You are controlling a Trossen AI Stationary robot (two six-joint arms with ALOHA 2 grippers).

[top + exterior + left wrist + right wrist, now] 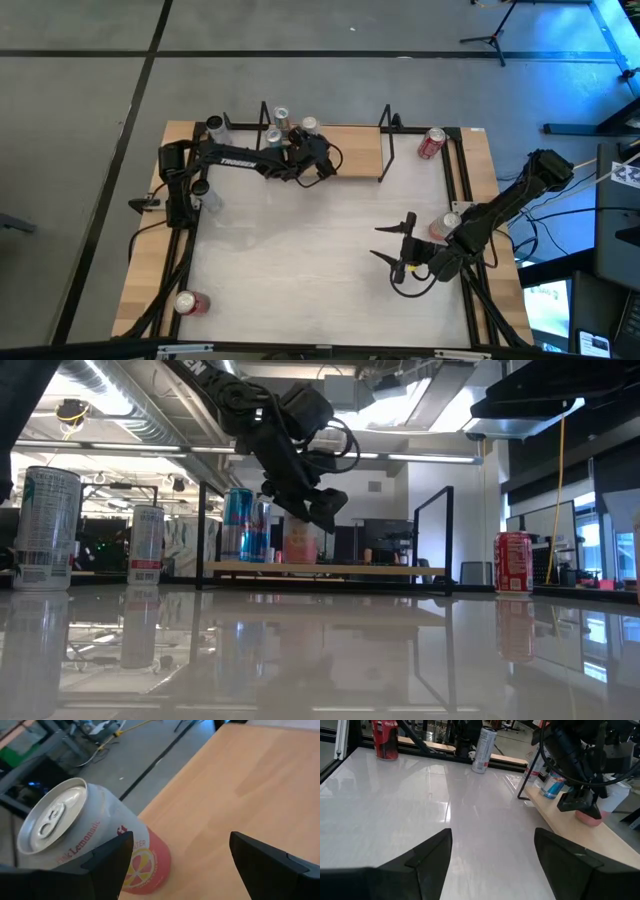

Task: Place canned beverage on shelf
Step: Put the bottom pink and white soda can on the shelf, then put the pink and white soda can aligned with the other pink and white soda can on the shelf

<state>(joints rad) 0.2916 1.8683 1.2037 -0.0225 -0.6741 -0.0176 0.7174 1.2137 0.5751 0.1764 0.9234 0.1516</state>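
A white and pink lemonade can (pixel 95 845) stands upright on the light-wood shelf (pixel 355 152) near its far edge, next to two other cans (pixel 240 525) on the shelf's left part. My left gripper (pixel 180 840) is open just above and beside the lemonade can (pixel 300 545). The can is off to one finger's side, not between the fingers. My right gripper (pixel 392 243) is open and empty over the table's right part, far from the shelf.
A red cola can (pixel 432 143) stands right of the shelf, and another can (pixel 445 225) stands beside my right arm. Two tall cans (pixel 215 128) (pixel 200 190) stand at the left. A can (pixel 190 303) stands near the front left corner. The shelf's right half is bare wood.
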